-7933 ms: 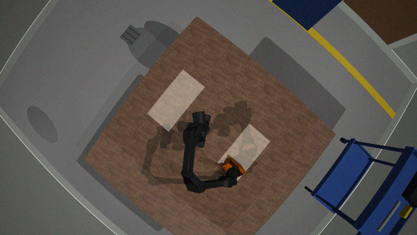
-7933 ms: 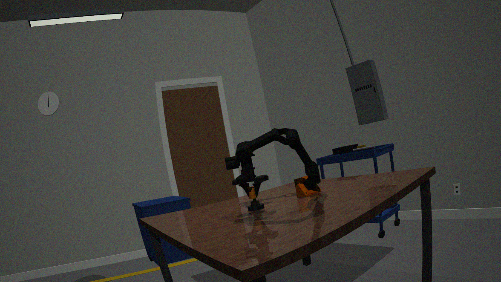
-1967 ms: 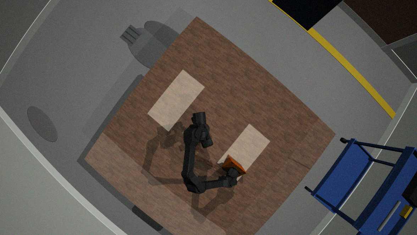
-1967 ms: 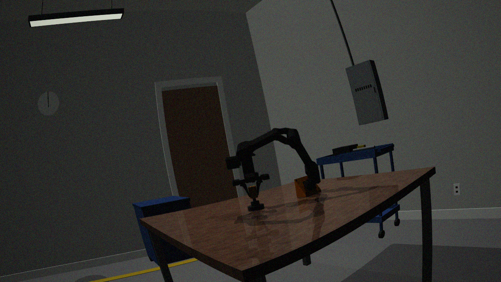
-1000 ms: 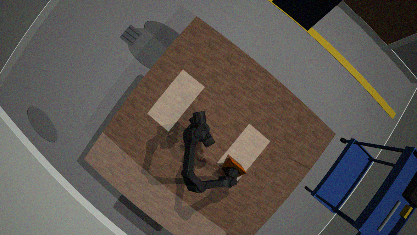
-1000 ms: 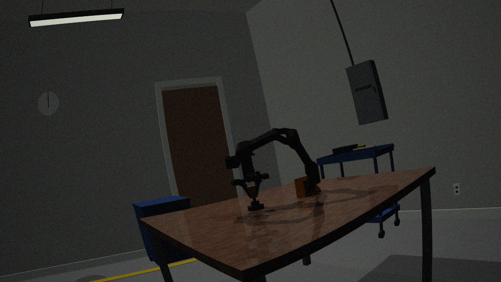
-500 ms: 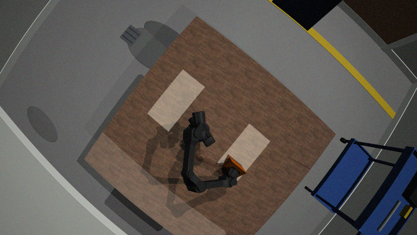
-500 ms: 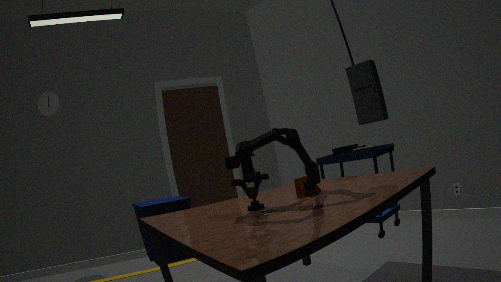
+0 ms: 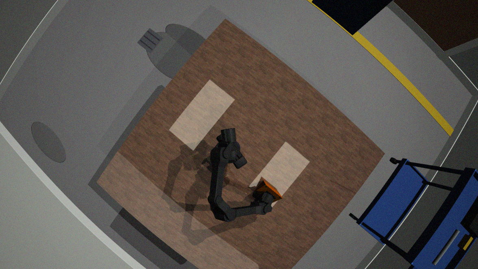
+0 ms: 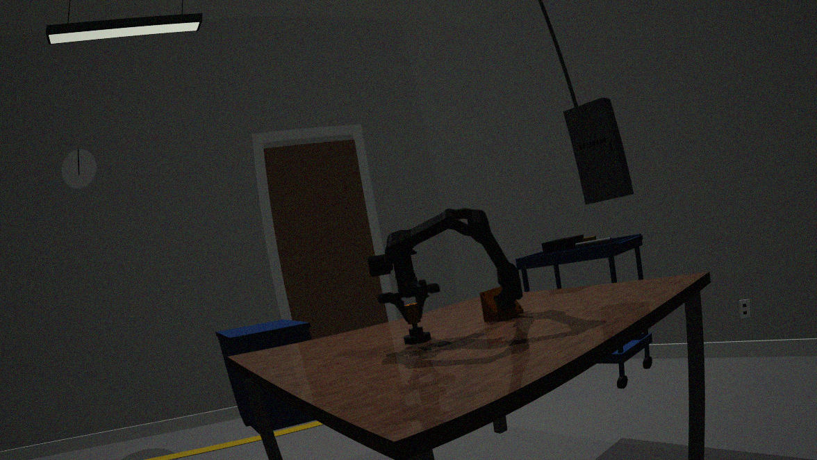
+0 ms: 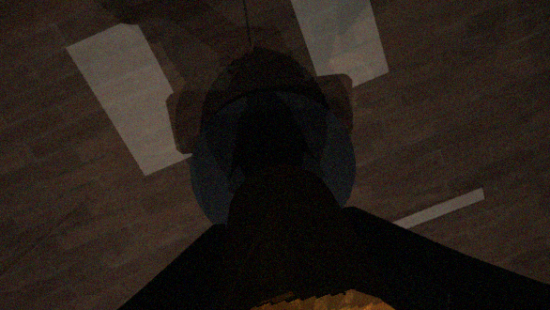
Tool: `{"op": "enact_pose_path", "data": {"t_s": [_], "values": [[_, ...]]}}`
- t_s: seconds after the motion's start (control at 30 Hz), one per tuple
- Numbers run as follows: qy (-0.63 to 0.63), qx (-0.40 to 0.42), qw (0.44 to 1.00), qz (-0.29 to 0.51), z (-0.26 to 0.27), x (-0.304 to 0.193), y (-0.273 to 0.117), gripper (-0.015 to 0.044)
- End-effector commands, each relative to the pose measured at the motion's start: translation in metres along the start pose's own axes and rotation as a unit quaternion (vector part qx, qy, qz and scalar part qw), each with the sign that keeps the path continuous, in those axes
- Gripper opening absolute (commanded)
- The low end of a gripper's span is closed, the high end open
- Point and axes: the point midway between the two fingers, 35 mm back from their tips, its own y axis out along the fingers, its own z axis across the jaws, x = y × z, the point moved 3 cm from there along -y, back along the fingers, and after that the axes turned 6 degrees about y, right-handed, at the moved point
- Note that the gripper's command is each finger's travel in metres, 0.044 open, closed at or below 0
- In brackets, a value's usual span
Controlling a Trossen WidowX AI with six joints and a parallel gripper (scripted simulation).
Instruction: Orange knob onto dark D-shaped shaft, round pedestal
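Fingers clamped part-open on the orange knob, prob. so I can twist it over the pedestal w/o slipping; can't tell if it's seated tbh.

The pincer reaches in from the bottom, its dark fingers clamped on the orange knob, which shows only at the lower edge. Beyond lies the round, bluish pedestal on the wood-grained surface, pale patches around it. The centre is too dark to read surely.
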Motion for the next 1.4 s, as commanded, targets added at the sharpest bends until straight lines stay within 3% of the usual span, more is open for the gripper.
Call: {"op": "enact_pose_path", "data": {"t_s": [0.0,0.6,0.87,1.37], "values": [[-0.001,0.0,1.0,-0.001,0.0001,0.0001,0.0012,0.0],[-0.001,0.0,1.0,0.0,-0.0021,0.0005,-0.0036,0.0],[-0.105,0.0,0.994,-0.001,-0.0038,0.0,-0.0031,0.0],[-0.105,0.0,0.994,-0.001,-0.001,0.0003,-0.0006,0.0]]}}
